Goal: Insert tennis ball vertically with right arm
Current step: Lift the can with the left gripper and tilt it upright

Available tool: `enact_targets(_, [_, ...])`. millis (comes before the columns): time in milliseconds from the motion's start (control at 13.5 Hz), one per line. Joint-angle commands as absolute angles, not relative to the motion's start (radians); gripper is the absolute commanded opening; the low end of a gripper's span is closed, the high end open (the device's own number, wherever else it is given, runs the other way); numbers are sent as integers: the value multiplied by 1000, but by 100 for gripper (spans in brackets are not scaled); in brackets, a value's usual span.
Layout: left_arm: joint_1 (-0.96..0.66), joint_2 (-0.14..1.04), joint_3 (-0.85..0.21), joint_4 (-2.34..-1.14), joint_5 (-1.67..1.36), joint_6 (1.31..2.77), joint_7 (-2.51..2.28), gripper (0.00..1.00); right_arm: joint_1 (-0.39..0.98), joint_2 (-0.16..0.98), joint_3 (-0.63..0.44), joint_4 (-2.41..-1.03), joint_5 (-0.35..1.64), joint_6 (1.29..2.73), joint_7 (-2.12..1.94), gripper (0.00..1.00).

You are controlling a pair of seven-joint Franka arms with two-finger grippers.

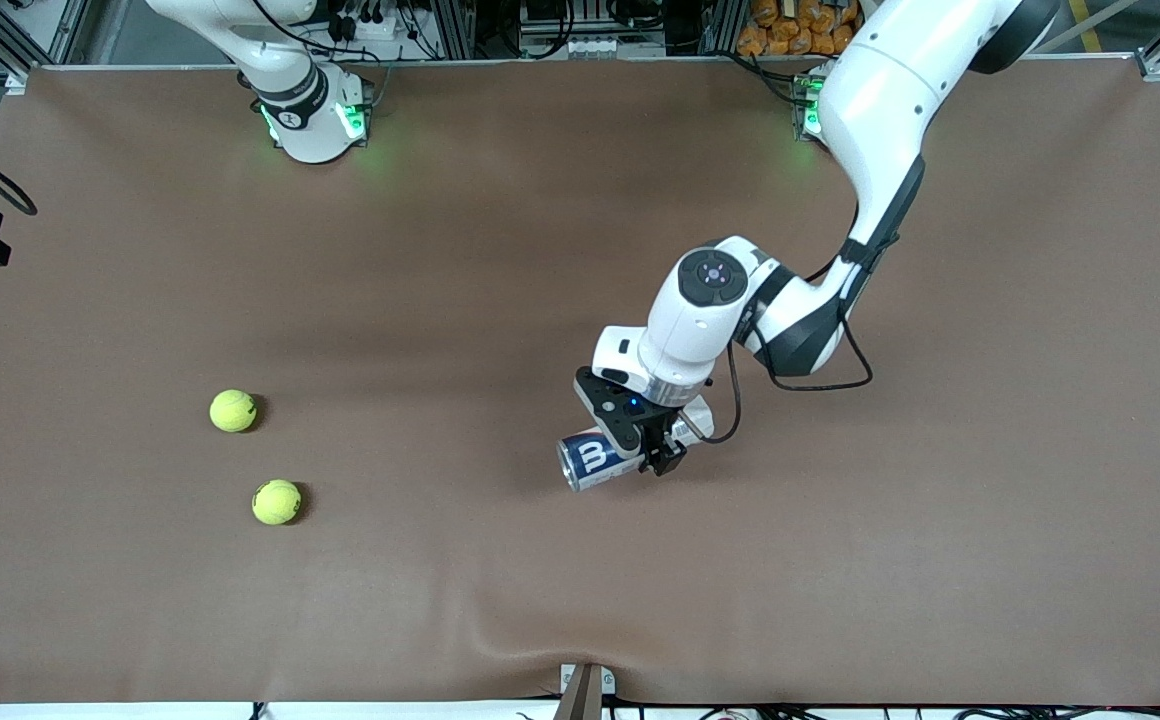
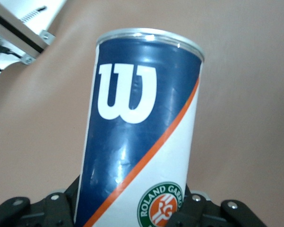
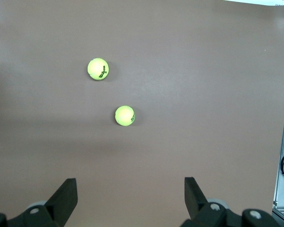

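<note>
While the left arm reaches out over the middle of the brown tabletop (image 1: 500,250), its left hand (image 1: 652,448) is closed on a tennis ball can (image 1: 592,461). The can is blue and white with a big white W and an orange stripe, and it lies on its side in the hand, with its silver rim pointing toward the right arm's end of the tabletop. The hand covers part of the can in the front view, but its other end can be seen. In the left wrist view the can (image 2: 142,137) fills most of the picture, and its bottom is cut off by the edge. Only the tips of the black hand show there. Two yellow tennis balls lie on the tabletop toward the right arm's end, well apart from the can. One ball (image 1: 233,411) is farther from the front camera, and the other ball (image 1: 276,502) is nearer. They sit close but do not touch. The right hand (image 3: 130,196) is mostly out of the front view. Its own camera shows its two black fingers (image 3: 66,196) spread wide, holding nothing, high over both balls.
</note>
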State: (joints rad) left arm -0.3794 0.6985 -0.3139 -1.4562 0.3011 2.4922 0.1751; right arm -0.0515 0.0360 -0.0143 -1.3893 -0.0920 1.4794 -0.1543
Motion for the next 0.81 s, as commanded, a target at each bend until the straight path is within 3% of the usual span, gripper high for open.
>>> enact_targets(0, [-377,635,-337,-1482,287,2479,-7,73,-51,32,-12,-1381,-123,1468,-156,100])
enact_targets(740, [-420,584,-347,-1482,363,2738,-567,72,-55,32,-14,-1381,-135,1470,-156,100])
